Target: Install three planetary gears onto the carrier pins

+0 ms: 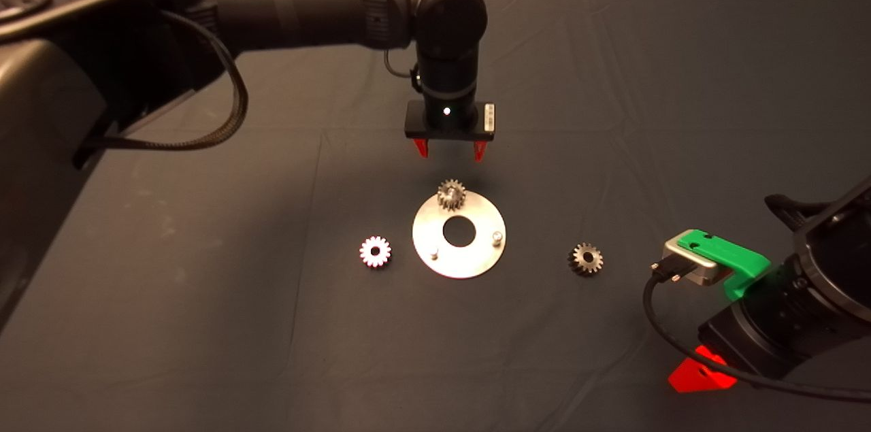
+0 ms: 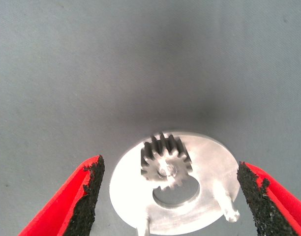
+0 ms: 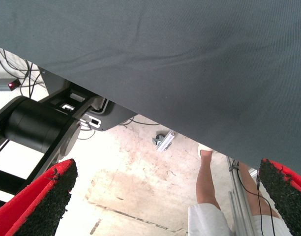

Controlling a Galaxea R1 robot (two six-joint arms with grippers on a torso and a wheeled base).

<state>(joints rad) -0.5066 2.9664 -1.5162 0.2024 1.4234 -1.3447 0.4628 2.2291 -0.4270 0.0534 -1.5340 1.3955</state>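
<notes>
A shiny round carrier disc (image 1: pixel 476 256) with a central hole lies mid-mat. One gear (image 1: pixel 450 195) sits on its far pin; it also shows in the left wrist view (image 2: pixel 165 164). Two pins stand bare, one at the near left (image 1: pixel 433 253) and one at the right (image 1: pixel 497 237). A second gear (image 1: pixel 375 252) lies flat on the mat left of the disc. A third gear (image 1: pixel 586 259) lies right of it. My left gripper (image 1: pixel 450 150) hovers open and empty just beyond and above the mounted gear. My right gripper (image 1: pixel 701 374) is parked open at the lower right.
The dark mat (image 1: pixel 612 78) covers the table. The left arm (image 1: pixel 286 3) reaches across the far half of the mat. In the right wrist view a person's legs (image 3: pixel 209 196) and a black robot base (image 3: pixel 42 128) show on the floor past the mat's edge.
</notes>
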